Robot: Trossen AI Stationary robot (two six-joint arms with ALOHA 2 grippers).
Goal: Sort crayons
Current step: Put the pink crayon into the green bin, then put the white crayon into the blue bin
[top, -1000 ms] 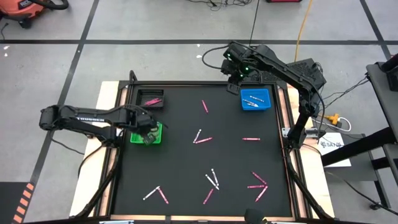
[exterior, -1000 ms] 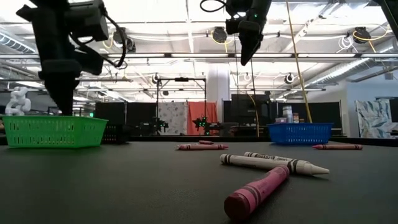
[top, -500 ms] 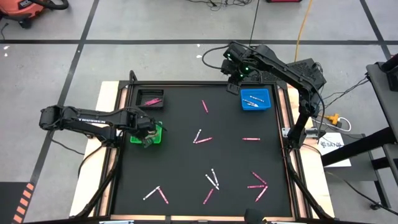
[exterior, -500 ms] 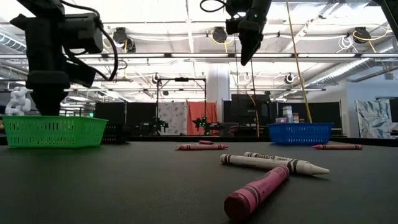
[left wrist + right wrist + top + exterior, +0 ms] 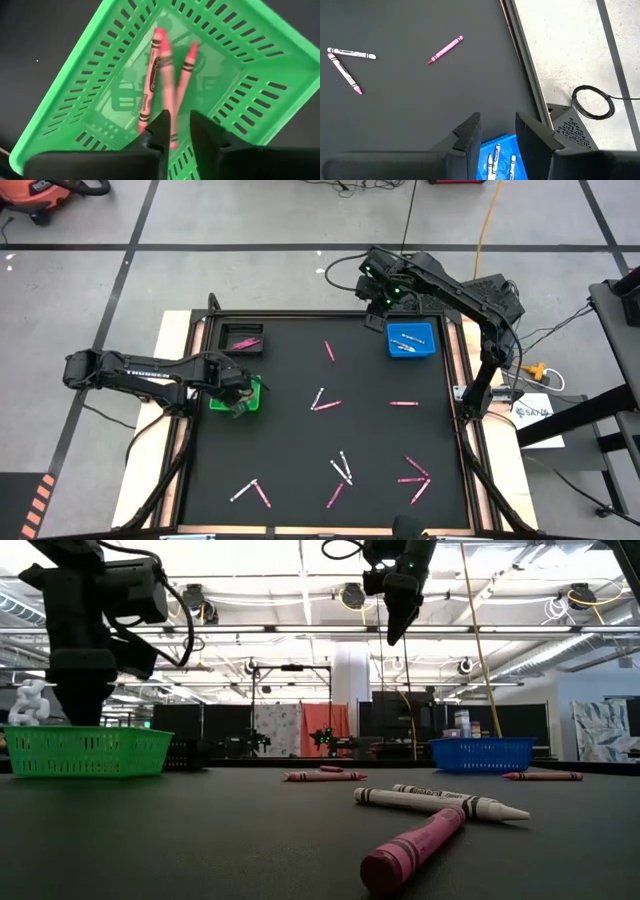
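Fingers of your left gripper [image 5: 179,131] hang just over the green basket [image 5: 75,100], parted by a narrow gap with nothing pinched between them; a pink crayon [image 5: 167,95] lies in the basket directly beyond the tips, and I judge it has been let go. Two more pinkish crayons lie touching it on either side, so this basket holds three.

Fingers of your right gripper [image 5: 497,131] stand apart and empty, raised above the blue basket [image 5: 502,155]. Straight below them you can see at least three white crayons [image 5: 496,152] in that basket. Beyond the tips, on the black surface [image 5: 420,100], a lone pink crayon lies well apart, and farther off a white and a pink one touch at one end.

From above, a third, black tray [image 5: 241,339] sits just beside the left gripper [image 5: 237,392] and the green basket, with some pink crayons in it; how many, you cannot tell.

Progress looks like less than half. A few crayons are binned, but about a dozen are loose on the surface [image 5: 300,430]: one near the far edge, a touching pair at the middle, a pink one toward the right arm's side, and several pairs and clusters along the near edge, well apart from both grippers. In the low view a white crayon [image 5: 440,802] and a pink one lie crossed nearest the camera. Both grippers look free for the next pick.
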